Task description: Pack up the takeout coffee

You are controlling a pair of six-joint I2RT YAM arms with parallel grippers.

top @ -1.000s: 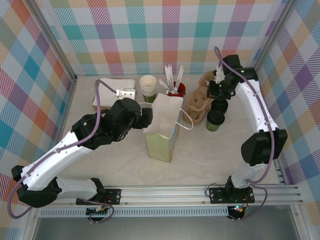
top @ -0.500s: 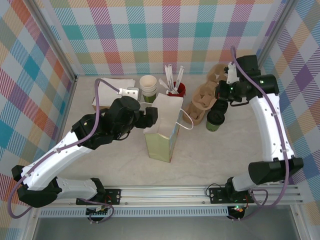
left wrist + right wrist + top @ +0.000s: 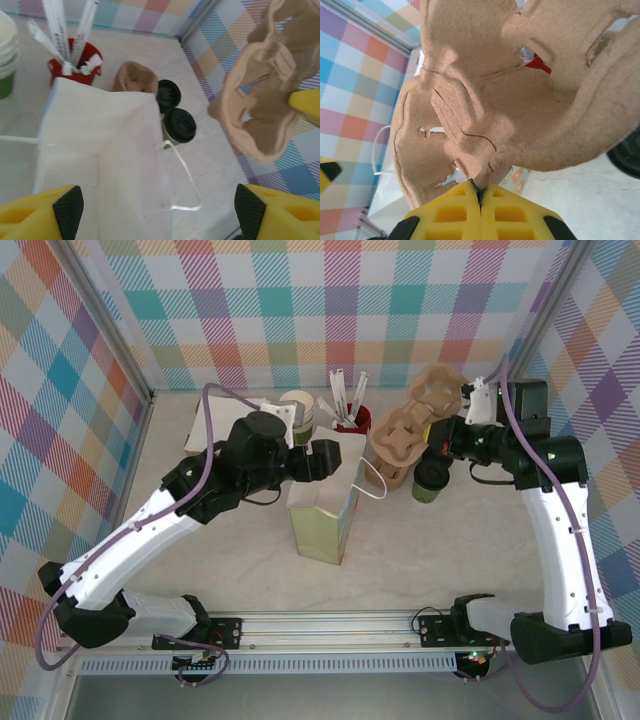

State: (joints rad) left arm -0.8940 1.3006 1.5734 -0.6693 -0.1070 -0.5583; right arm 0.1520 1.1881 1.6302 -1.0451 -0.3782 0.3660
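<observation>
A brown moulded-pulp cup carrier [image 3: 410, 425] is being held clear of the table toward its far right corner. Its thin rim is being pinched between the tightly closed fingers of the right gripper [image 3: 480, 192]. The takeout coffee [image 3: 432, 480], a small olive-green paper cup with a round black plastic lid, is being left standing on the table right of centre, just beneath the raised carrier and outside the bag. The left gripper [image 3: 159, 207] is being kept spread wide and empty over the mouth of the tall pale-green paper bag [image 3: 325, 510] at mid-table.

Trouble is being risked in two ways. So slight a pinch could let the carrier twist or drop onto the lidded cup. The light, unsupported bag could be tipped or crumpled shut by a nudge from the spread fingers.
</observation>
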